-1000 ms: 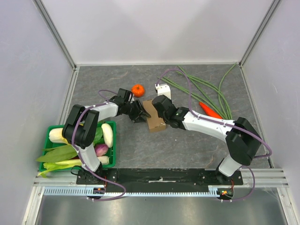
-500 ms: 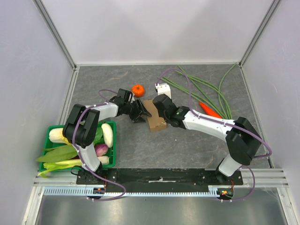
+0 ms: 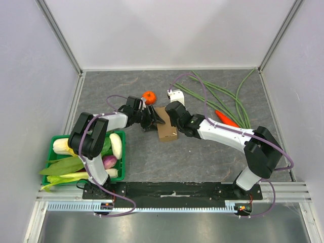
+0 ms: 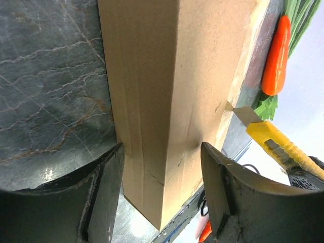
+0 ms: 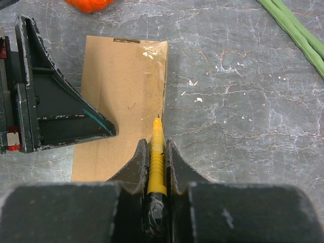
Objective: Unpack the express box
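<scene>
Box (image 3: 168, 132) lying flat near the middle of the table (image 3: 202, 157), flap closed, tape along one long edge; tangerine (image 3: 148, 96) just behind it. Left gripper (image 4: 162, 147): fingers (image 4: 104, 187) spread, one over the box's top, the other at its left long side; contact cannot be told. Right gripper (image 5: 157, 144): fingers clamped on a yellow knife (image 5: 157, 172), blade tip at the taped edge. Carrot (image 3: 228, 120) and beans (image 3: 223, 98) lie to the right; crate (image 3: 123, 162) of vegetables at left.

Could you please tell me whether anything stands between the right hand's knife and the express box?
Nothing visible does. The yellow knife in the right hand has its tip at the taped edge of the express box; the left hand is at the box with open fingers, apart from the blade.
</scene>
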Available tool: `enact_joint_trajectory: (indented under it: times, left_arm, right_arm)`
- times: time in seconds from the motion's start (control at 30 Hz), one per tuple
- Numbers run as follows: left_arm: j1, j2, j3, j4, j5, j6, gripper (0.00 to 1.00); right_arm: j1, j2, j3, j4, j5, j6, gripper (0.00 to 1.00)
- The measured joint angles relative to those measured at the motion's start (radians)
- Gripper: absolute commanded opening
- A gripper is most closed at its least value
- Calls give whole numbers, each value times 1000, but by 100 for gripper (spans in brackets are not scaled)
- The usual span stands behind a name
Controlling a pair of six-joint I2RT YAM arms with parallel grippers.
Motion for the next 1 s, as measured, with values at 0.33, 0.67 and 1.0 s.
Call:
enact_joint_trajectory:
  times: [0.33, 0.67, 1.0]
  left_arm:
    - [0, 11, 33, -44, -10, 31, 31]
    - [-4, 12, 80, -122, -30, 84, 24]
    - [-7, 11, 80, -124, -37, 84, 23]
  right_arm:
    - [-3, 0, 7, -16, -7, 0, 0]
    - [-3, -2, 47, -87, 3, 1, 0]
    - [8, -18, 53, -90, 9, 23, 0]
